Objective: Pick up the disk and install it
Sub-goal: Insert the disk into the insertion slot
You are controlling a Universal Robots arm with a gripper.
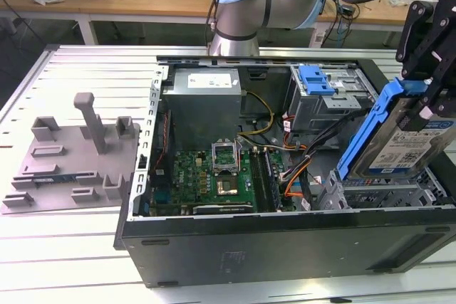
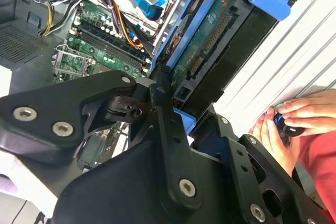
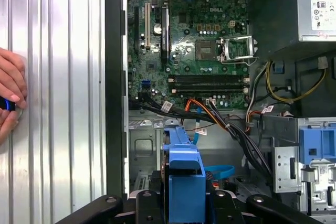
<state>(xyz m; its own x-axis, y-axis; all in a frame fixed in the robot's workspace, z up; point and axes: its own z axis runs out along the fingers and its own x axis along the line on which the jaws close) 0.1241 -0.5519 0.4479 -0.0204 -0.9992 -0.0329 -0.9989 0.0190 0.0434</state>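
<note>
The disk [image 1: 420,149], a silver drive with a blue-and-white label in a blue plastic bracket, hangs tilted at the exterior view's right. It is just above the metal drive cage [image 1: 385,194] in the open computer case [image 1: 285,247]. My gripper [image 1: 427,101] is shut on the disk's upper end. In the second wrist view the black fingers [image 2: 160,85] clamp the disk [image 2: 210,45], whose connector edge faces the camera. In the first wrist view the disk's blue bracket [image 3: 184,177] sticks out between the jaws of the gripper [image 3: 184,199], over the cage [image 3: 144,145].
Inside the case are the motherboard [image 1: 214,176], a grey power supply [image 1: 203,101], loose cables [image 1: 296,176] and a blue latch on a metal cage [image 1: 315,78]. A grey fixture [image 1: 71,161] lies on the table at the exterior view's left. A person's hand [image 3: 10,93] rests beside the case.
</note>
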